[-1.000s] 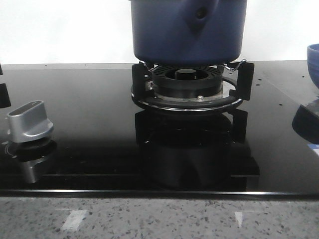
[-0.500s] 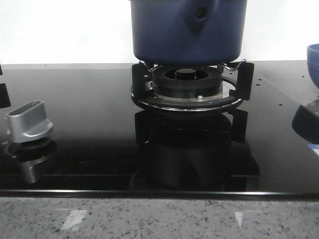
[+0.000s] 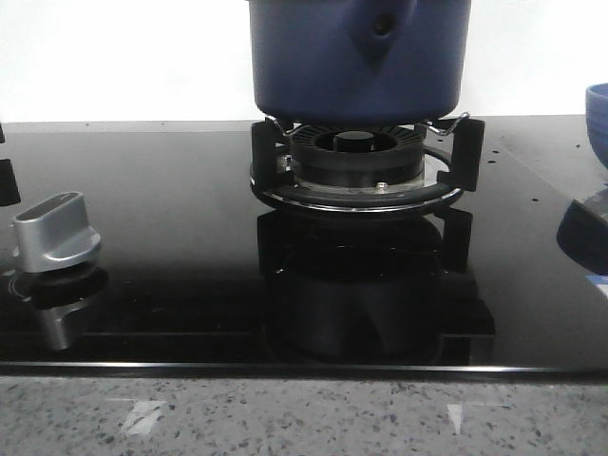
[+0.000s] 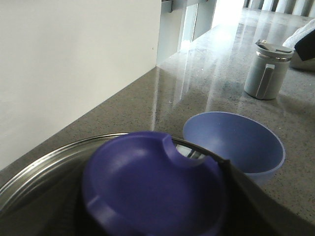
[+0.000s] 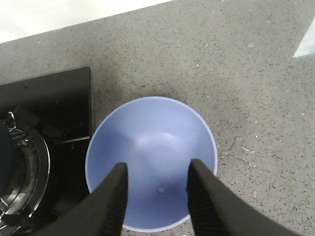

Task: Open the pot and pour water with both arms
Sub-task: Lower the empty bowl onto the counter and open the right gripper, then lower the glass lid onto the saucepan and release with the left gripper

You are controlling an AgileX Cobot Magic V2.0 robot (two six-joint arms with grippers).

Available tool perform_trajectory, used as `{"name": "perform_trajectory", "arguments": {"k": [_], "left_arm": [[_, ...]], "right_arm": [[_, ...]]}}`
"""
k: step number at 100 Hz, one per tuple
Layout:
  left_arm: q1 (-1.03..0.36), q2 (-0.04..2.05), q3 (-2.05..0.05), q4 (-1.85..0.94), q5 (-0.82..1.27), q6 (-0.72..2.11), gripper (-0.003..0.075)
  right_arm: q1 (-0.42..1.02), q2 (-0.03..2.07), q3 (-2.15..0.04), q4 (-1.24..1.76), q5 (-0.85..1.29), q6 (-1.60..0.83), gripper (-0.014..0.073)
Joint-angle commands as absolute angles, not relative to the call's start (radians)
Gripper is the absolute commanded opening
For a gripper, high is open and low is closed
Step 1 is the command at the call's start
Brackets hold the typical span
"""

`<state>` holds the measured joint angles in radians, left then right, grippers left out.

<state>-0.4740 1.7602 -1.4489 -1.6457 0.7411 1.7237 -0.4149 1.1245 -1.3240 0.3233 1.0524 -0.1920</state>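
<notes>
I see the pot (image 3: 359, 59) on the burner stand (image 3: 356, 176), its lid (image 4: 147, 189) apparently not yet lifted; my right gripper (image 5: 156, 189) hangs open and empty above the light blue bowl (image 5: 152, 147) — the left gripper's state I cannot tell; opening and pouring both remain.

The pot (image 3: 359, 57) has a matt blue wall, the hob (image 3: 171, 247) is glossy black glass, and the counter (image 5: 256, 64) is speckled grey stone.
</notes>
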Motion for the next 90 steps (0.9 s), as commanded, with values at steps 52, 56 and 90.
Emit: {"name": "perform_trajectory", "arguments": {"k": [52, 56, 90], "left_arm": [[-0.486, 1.714, -1.512, -1.690, 0.760, 1.735, 0.0347], [-0.486, 1.714, -1.512, -1.685, 0.760, 1.735, 0.0347], [-0.486, 1.716, -1.510, -1.664, 0.754, 1.717, 0.0347]], "right_arm": [[-0.415, 1.103, -1.357, 0.347, 1.006, -0.194, 0.0258], [-0.415, 1.103, -1.357, 0.347, 1.006, -0.194, 0.0258], [-0.414, 1.103, -1.357, 0.347, 1.006, -0.194, 0.0258]]}}
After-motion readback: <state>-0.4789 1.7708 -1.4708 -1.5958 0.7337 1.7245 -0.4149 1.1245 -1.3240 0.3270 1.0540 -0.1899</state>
